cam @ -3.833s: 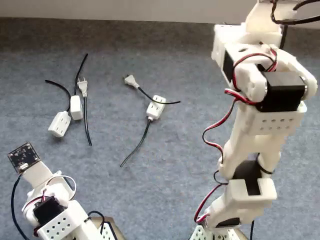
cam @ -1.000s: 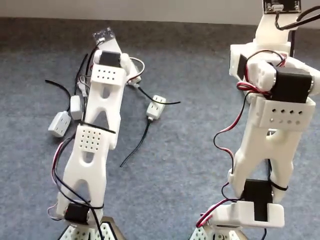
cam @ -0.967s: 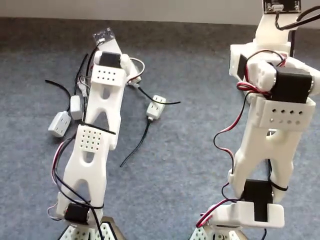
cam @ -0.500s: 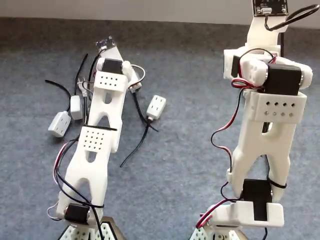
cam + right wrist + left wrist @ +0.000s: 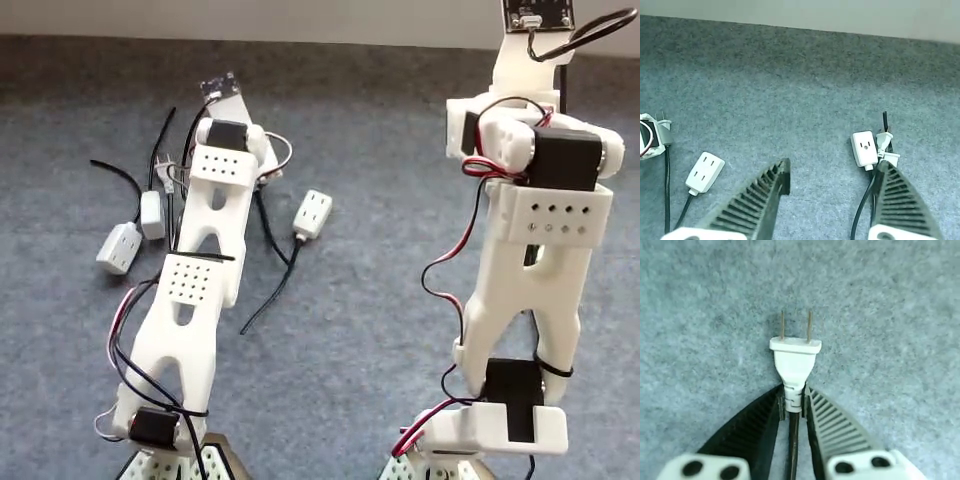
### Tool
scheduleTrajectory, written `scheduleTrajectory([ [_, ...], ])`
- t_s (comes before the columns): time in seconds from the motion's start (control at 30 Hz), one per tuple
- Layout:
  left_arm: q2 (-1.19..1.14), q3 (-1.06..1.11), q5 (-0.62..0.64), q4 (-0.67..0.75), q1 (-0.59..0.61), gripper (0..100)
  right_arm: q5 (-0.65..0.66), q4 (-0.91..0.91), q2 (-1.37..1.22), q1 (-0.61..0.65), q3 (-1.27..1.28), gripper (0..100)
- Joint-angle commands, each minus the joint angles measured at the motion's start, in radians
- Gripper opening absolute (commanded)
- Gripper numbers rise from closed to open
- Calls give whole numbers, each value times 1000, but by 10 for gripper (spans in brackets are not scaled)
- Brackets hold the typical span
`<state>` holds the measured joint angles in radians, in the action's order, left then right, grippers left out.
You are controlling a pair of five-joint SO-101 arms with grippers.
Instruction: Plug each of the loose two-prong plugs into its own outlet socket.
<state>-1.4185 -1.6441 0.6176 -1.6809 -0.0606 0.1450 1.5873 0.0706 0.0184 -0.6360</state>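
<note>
Well, I grip the plug (image 5: 794, 357) by its ribbed neck and not by its body, and I judge that is so both prongs (image 5: 782, 325) stay bare and point straight away from me, ready to go into slots. My left claw (image 5: 792, 402) is closed down narrow. The two fingers pinch the neck from either side, and the black cord (image 5: 792, 440) runs back between them. Under the plug lies the grey carpet (image 5: 890, 300); I cannot tell whether the plug hangs clear of it or rests on it.

From the high view, my left arm (image 5: 205, 260) reaches out over the far left part of the table. The nearest socket (image 5: 313, 213) lies just to its right, flat on the carpet, with its own short cord trailing toward my base. That looks like the natural partner for what I hold, since it lies alone and unplugged.

Two more sockets, one (image 5: 120, 248) beside another (image 5: 152, 213), lie farther left, near a second loose plug (image 5: 165, 172).

My right claw (image 5: 834, 167) hangs high above the carpet with its fingers spread wide, holding and touching nothing. I read it as waiting to steady a socket when the prongs need something to push against.
</note>
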Motion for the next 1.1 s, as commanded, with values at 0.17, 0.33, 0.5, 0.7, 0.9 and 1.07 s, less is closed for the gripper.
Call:
scheduleTrajectory([
  [0.17, 174, 127, -141, -95, -7, 7, 14, -18, 67, 1, -5, 270],
  [0.33, 460, 533, -374, -97, -30, 7, 15, -13, 122, 1, -1, 270],
  [0.5, 849, 1107, -466, -94, -41, 7, 15, -18, 136, 1, 2, 270],
  [0.7, 1199, 1658, -589, -15, 15, 7, 14, -19, 136, 5, 4, 270],
  [0.9, 1300, 2005, -740, 216, 128, 13, 14, -19, 136, 5, 4, 270],
  [1.07, 1280, 2052, -775, 222, 176, 120, 14, -19, 136, 5, 4, 270],
])
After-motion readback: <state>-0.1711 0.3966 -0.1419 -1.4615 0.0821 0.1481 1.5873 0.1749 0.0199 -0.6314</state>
